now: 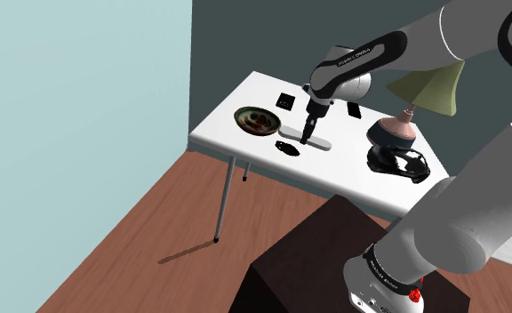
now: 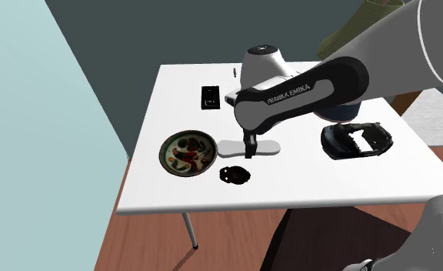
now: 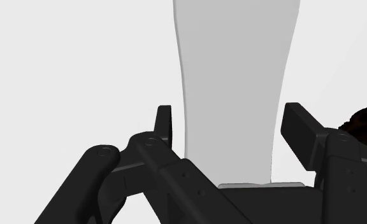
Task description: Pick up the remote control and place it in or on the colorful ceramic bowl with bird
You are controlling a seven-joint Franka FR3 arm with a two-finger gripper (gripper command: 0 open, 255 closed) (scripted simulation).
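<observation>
Gripper (image 3: 230,121) was low over the white table (image 2: 174,85). Your fingers (image 3: 164,122) stood apart, one along each long side of the remote control (image 3: 233,76), with nothing clamped: a sliver of table showed between one finger and the remote's edge.

Step in hand, as I judged it, was closing for the grasp. To do it well, you needed to keep the jaws square across the narrow width, close until both pads bore evenly, then lift straight up. A flat slab like this could pivot if pinched off-centre. You also had to mind the small black object (image 2: 234,175) just beside the remote.

The remote was plain pale grey, long, flat and slightly waisted, with no buttons drawn. It lay flat on the table under the gripper.

Further off was the bowl (image 2: 164,153), round and dark-rimmed, greenish inside with red and dark marks. It sat near the remote's end but apart from it, toward the second exterior view's left.
</observation>
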